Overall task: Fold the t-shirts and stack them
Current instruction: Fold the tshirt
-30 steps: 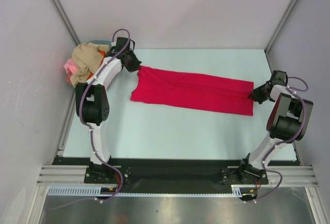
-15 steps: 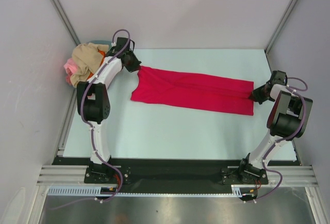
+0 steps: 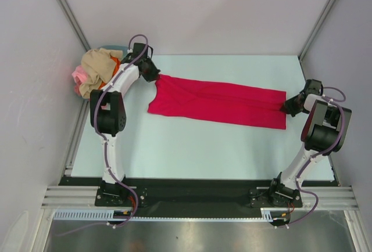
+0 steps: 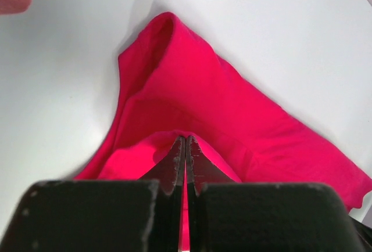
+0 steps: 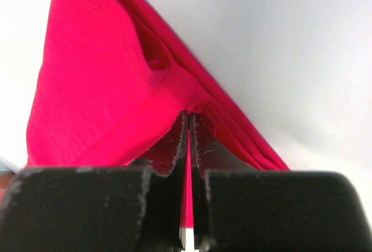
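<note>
A crimson-red t-shirt lies stretched in a long band across the middle of the table. My left gripper is shut on its far left corner, and red cloth shows pinched between the pads. My right gripper is shut on its right end, with red cloth clamped between the fingers. A heap of other t-shirts sits at the far left: beige on top, pale pink at its left, a bit of orange showing.
The pale table ends at a black strip near the arm bases. Grey walls close in on the left, back and right. A light-blue tub rim peeks out behind the heap.
Almost nothing has changed. Both grippers stay shut on the red t-shirt's ends; the left arm's elbow has shifted slightly to the right.
</note>
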### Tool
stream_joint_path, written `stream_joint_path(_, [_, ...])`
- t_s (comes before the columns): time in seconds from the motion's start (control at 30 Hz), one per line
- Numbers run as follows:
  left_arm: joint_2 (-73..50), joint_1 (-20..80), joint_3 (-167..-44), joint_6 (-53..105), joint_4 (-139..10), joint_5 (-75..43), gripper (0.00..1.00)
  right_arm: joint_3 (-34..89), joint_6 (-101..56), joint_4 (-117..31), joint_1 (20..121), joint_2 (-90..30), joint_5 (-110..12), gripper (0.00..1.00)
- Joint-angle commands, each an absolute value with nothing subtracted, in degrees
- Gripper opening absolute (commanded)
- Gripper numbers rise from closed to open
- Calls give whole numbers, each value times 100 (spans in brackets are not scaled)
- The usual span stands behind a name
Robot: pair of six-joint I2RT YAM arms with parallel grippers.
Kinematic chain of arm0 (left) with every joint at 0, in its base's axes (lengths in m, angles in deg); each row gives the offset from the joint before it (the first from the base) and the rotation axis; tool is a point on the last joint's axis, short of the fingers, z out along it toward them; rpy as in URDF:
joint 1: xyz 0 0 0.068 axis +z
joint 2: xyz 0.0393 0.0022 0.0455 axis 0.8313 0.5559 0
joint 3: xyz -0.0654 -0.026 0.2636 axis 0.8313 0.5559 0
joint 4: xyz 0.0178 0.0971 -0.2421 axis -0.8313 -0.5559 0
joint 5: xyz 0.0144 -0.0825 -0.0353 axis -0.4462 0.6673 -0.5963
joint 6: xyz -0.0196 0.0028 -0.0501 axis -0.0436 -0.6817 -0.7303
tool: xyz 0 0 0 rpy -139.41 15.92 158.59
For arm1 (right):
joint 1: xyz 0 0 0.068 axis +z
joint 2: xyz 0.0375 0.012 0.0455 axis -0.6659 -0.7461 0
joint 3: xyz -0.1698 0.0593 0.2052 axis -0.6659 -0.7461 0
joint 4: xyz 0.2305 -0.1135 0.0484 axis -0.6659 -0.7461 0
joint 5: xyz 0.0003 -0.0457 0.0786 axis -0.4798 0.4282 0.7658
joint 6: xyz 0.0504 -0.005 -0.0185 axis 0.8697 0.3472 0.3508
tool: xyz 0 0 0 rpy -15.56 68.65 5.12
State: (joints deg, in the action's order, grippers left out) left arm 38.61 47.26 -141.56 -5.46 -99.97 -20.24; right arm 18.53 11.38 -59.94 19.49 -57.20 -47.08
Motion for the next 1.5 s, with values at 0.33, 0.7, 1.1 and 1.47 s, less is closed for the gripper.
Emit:
stream_joint_path(0.33, [3645,4648,-14929,433,-10208,-2918,38,2176,-173,-5688,1951,-5080,-5676,48])
stream_joint_path(0.7, [1799,4410,-12356,566,-9578,-2050,45,981,-50,-5566,2346,-3645,-4457,52])
stream_joint_path(1.1, [2561,4304,-11422,496,-8732,-1687,26,497,-270,-5143,2558,-4453,-4252,37])
stream_joint_path(1.47, [2809,4498,-11255,513,-9022,-2435,21,-268,-182,-5292,1811,-4279,-5149,30])
